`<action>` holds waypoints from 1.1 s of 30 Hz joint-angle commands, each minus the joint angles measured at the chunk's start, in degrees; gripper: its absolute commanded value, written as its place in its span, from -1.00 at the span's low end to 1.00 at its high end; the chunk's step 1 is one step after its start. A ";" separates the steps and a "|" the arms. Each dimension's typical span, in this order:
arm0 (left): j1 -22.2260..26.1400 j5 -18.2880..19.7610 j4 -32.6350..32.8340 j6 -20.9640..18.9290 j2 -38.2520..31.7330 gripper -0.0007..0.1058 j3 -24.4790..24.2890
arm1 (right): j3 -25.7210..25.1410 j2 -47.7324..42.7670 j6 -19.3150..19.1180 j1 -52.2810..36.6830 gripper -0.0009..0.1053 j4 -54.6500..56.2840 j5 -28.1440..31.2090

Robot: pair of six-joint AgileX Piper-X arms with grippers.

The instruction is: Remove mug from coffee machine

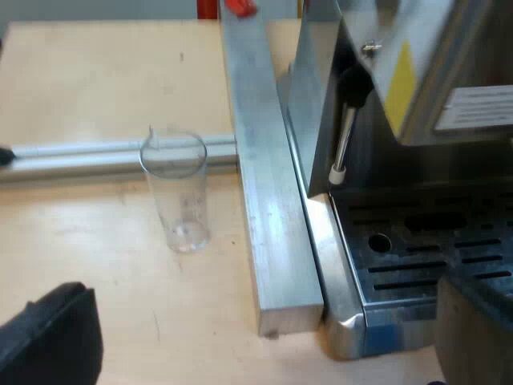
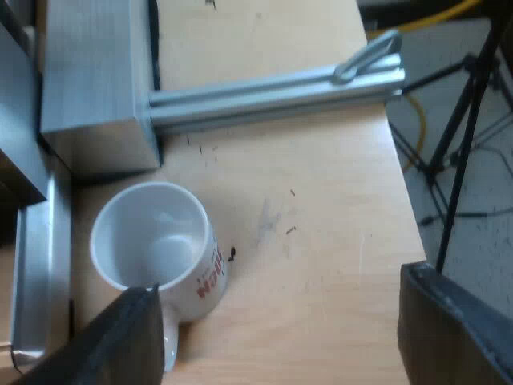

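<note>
The two black fingers of the left tool [image 1: 268, 321] are seen nearest, set wide apart with tabletop [image 1: 96, 265] and the near end of a metal bar [image 1: 272, 200] between them. One measuring glass [image 1: 176, 192] is counted. It stands upright and empty on open tabletop, near the bar but apart from it. One espresso machine [image 1: 401, 72] is seen against the bar, and the near corner of its drip grille [image 1: 425, 257] is covered by a finger. One steam wand [image 1: 345, 136] hangs above the grille. Farther off, a red piece [image 1: 239, 6] is cut off and cannot be identified.

The fingers of the right tool [image 2: 280, 313] are also set wide apart. One white mug [image 2: 152, 241] with red lettering is found upright on the tabletop, off the machine and just beside the tray's edge [image 2: 36, 273]. Its near side is partly hidden by one finger [image 2: 128, 337], so contact cannot be told. Bare tabletop lies open as far as its edge, with the floor [image 2: 489, 241] beyond. One rail [image 2: 272, 92] is seen crossing farther off.
</note>
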 commanded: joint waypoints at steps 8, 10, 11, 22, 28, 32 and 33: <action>0.02 -2.10 0.78 1.87 -12.64 0.62 -0.33 | -0.27 -13.48 -3.73 -0.13 0.21 1.66 -0.09; 0.02 -2.09 1.11 1.90 -15.05 0.62 -0.33 | -0.27 -16.59 -4.54 -0.13 0.21 1.79 -0.09; 0.02 -2.09 1.24 1.90 -15.68 0.62 -0.33 | -0.27 -17.42 -4.54 -0.13 0.21 1.79 -0.09; 0.02 -2.09 8.83 1.90 -26.54 0.62 -0.33 | -0.27 -30.67 -5.46 -0.13 0.21 1.79 -0.55; 0.02 -1.76 11.04 1.90 -31.28 0.62 -0.33 | -0.12 -36.24 -5.46 -0.13 0.21 1.95 -0.53; 0.02 0.11 12.83 2.01 -31.10 0.62 -0.69 | 1.21 -40.03 -5.34 -0.13 0.21 2.22 -0.53; 0.02 0.21 12.87 2.02 -31.10 0.62 -0.69 | 1.86 -41.10 -5.35 -0.13 0.21 2.22 -0.53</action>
